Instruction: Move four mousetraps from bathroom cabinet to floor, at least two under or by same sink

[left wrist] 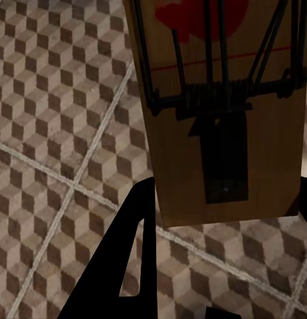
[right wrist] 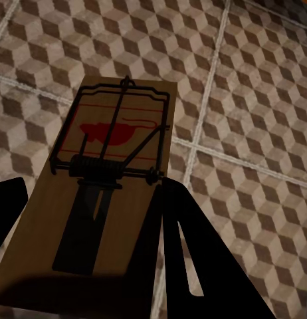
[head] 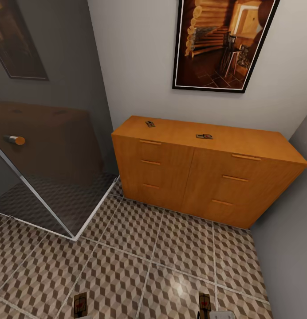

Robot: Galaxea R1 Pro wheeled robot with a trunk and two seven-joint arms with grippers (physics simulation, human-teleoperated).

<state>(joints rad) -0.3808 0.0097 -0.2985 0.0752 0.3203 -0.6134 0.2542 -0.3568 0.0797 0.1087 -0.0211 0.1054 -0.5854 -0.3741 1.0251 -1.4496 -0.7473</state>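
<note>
Mousetrap (left wrist: 223, 113) between left gripper (left wrist: 213, 266) fingers — another (right wrist: 103, 199) in right gripper (right wrist: 87, 266).

Two mousetraps (head: 150, 123) atop the cabinet (head: 202, 177)

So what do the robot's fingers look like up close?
The left arm's fingers are plain black, flat and smooth. Each is wide at the base and narrows to a tip, like a long triangle, and has a thin slot cut through it. The right arm's fingers look just the same. No cables, stickers or markings can be seen on them.
</note>
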